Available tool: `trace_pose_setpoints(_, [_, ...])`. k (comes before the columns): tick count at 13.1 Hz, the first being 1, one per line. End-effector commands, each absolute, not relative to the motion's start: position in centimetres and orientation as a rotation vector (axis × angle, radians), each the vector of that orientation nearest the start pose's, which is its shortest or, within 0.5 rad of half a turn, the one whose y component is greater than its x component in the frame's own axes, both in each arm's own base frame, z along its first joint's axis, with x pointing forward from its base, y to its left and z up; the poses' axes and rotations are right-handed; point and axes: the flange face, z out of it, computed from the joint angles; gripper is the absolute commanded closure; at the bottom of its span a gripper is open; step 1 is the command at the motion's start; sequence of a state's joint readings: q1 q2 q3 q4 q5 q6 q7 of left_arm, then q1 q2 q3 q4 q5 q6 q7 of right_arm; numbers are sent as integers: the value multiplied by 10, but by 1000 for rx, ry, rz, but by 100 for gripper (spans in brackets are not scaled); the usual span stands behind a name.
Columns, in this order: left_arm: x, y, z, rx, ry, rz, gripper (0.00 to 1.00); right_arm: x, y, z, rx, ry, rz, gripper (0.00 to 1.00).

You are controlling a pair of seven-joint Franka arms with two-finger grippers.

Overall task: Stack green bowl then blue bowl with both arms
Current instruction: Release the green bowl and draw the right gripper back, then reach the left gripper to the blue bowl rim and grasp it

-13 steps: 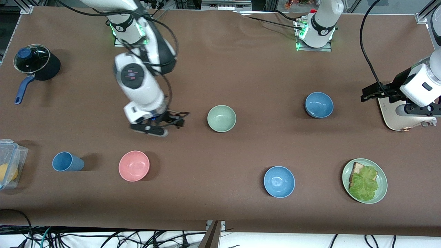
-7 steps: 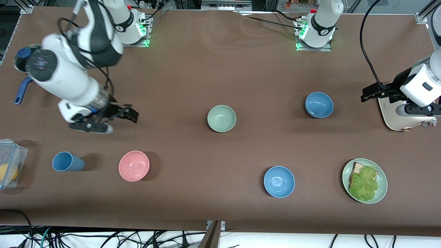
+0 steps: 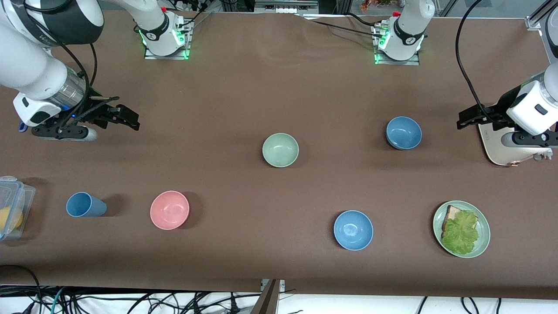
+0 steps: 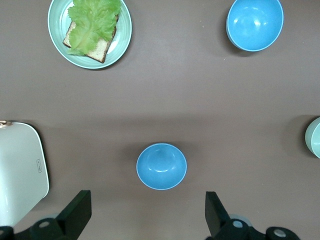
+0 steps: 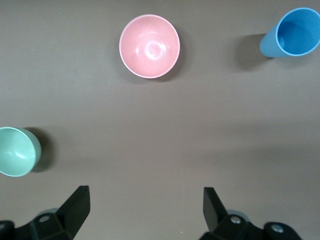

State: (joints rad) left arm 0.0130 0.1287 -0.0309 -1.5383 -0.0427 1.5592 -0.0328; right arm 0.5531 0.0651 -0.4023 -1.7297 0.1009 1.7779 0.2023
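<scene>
You are looking at two small, rigid, glossy bowls that will likely feel light and a little slick, so you should be planning to pinch each one by its thin rim, one finger inside and one outside. The green bowl (image 3: 280, 150) is sitting empty near the table's middle. The blue bowl (image 3: 403, 132) is resting empty too, toward the left arm's end and slightly farther from the front camera. Neither is stacked yet.

The right gripper (image 3: 114, 117) is hanging with fingers spread, holding nothing, over bare table at the right arm's end. The left gripper (image 3: 468, 117) is waiting, also spread and empty, beside the white appliance (image 3: 497, 144).

The green plate (image 3: 484, 226) is carrying bread and lettuce. The sky-blue bowl (image 3: 353, 230), pink bowl (image 3: 169, 209) and blue cup (image 3: 83, 204) are standing empty.
</scene>
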Motion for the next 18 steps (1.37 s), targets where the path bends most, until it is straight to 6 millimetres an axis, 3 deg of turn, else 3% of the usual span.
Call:
trace_pose_setpoints(1, [591, -14, 569, -3174, -11, 189, 0, 564, 95, 539, -3090, 78, 56, 0])
trace_pose_setpoints(5, [593, -12, 563, -3175, -18, 213, 0, 559, 85, 550, -3085, 57, 92, 0])
trace_pose_setpoints(8, [594, -9, 556, -3198, -28, 220, 0, 546, 56, 555, -3083, 90, 136, 0])
trace_pose_setpoints(10, [598, 5, 534, -3273, 36, 271, 0, 545, 53, 558, -3085, 56, 137, 0])
trace_pose_setpoints(12, [598, 20, 503, -3279, 289, 277, 0, 545, 55, 559, -3090, 51, 134, 0])
trace_pose_setpoints(15, [588, 28, 453, -3267, 305, 335, 0, 543, 53, 560, -3127, 33, 127, 0])
trace_pose_setpoints(18, [575, 51, 401, -3264, 222, 345, 0, 543, 53, 565, -3142, 20, 111, 0])
